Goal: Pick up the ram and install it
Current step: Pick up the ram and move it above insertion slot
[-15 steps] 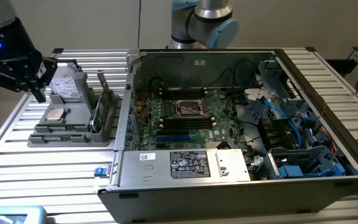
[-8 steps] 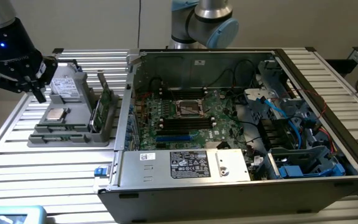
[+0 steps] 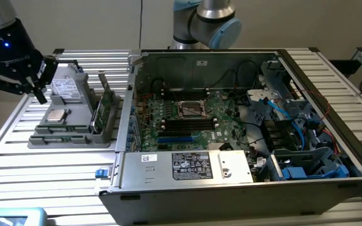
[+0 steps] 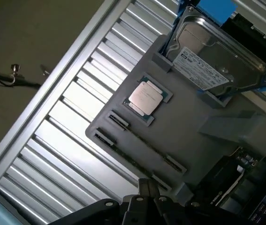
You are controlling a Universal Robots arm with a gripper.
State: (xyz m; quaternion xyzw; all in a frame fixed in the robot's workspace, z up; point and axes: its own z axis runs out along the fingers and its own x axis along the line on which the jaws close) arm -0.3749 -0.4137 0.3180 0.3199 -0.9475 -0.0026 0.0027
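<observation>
Pincer [image 4: 148,187] closed, empty, above slim green ram [image 3: 66,138] seated edgewise in grey moulded tray [image 4: 184,117].

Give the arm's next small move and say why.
Probably lower toward the slim dark green ram stick lying in the grey plastic tray. The black gripper hovers over that tray, clear of it, and the ram sits in its slot, not yet picked up.
</observation>
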